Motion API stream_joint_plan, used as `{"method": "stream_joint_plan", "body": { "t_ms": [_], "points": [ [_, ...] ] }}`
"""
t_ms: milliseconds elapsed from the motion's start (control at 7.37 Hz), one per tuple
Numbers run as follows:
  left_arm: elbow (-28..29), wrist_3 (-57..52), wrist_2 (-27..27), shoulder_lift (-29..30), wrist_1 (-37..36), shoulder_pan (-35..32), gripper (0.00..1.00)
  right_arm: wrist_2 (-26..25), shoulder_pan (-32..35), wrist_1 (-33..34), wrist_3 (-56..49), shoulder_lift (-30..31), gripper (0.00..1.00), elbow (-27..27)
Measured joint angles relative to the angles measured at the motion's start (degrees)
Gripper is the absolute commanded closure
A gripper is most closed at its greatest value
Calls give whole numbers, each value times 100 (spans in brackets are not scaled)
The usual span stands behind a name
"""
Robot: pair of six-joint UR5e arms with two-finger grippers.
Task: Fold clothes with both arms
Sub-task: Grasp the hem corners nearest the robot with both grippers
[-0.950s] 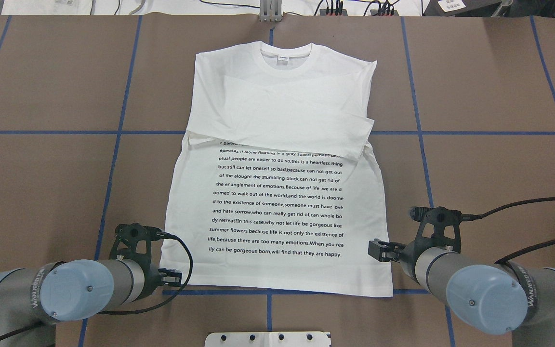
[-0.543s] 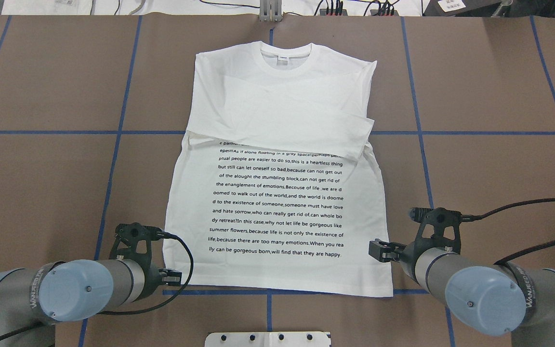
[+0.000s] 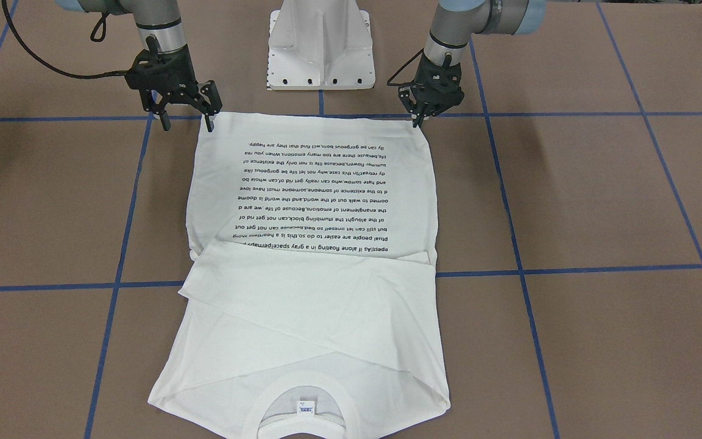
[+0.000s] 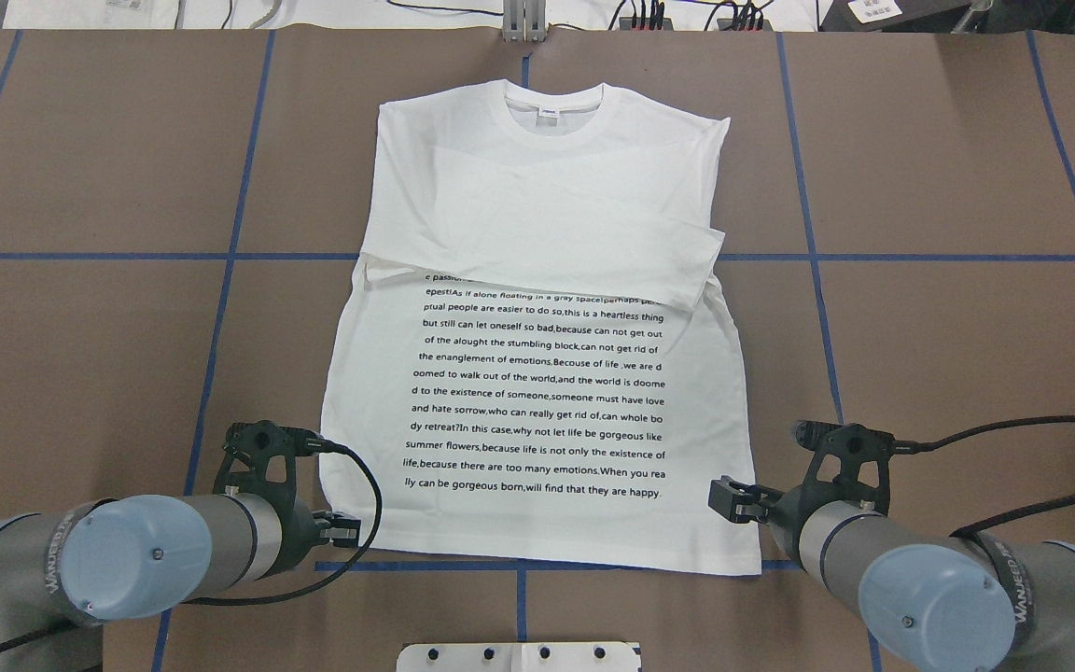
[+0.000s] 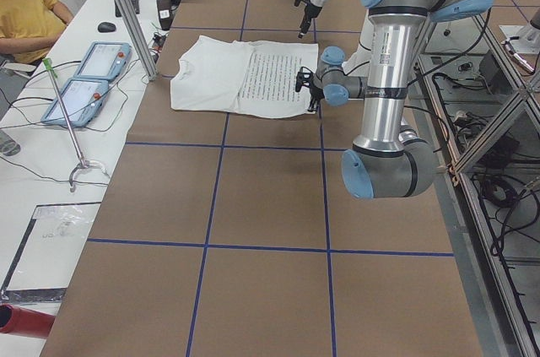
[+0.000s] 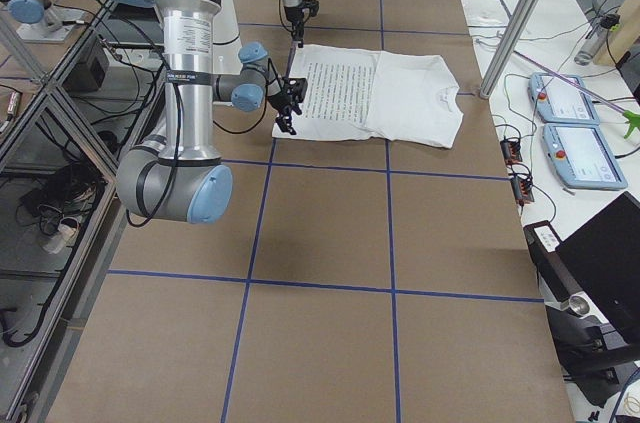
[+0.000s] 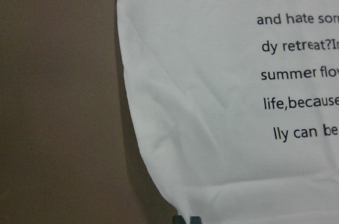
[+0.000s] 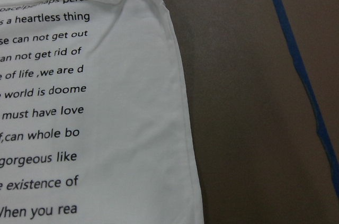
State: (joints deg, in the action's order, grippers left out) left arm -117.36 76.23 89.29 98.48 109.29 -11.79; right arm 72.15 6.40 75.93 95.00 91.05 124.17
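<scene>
One white T-shirt (image 4: 537, 392); thirteen printed text lines on it, topmost mostly covered by fold.
Two arms: left arm (image 4: 127, 560), right arm (image 4: 939, 597).
Two black hands, one at each hem corner of T-shirt: left hand (image 3: 418, 119), right hand (image 3: 186, 122).
One white pedestal base (image 3: 320, 42) behind hem.
Two blue-edged tablets (image 5: 101, 60) beyond T-shirt's collar end.
One person (image 5: 25, 11) there too.

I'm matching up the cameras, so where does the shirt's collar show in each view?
Front-facing: collar bottom centre.
Overhead: collar top centre.
Exterior left: collar at left end of shirt.
Exterior right: collar at shirt's right end.
Wrist views: not in view.
Shared landmark: printed text.
</scene>
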Motion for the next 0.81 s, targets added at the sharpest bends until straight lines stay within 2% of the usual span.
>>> {"method": "stream_joint_plan", "body": {
  "t_ms": [272, 407, 815],
  "points": [
    [-90, -5, -114, 4, 4, -70, 100, -358, -427, -66, 620, 86, 31, -13],
    [-140, -9, -196, 4, 4, -87, 100, -556, -655, -74, 912, 160, 38, -35],
    [-211, -8, -336, 3, 4, -84, 100, -825, -945, -78, 1184, 231, 38, -216]
  ]
}}
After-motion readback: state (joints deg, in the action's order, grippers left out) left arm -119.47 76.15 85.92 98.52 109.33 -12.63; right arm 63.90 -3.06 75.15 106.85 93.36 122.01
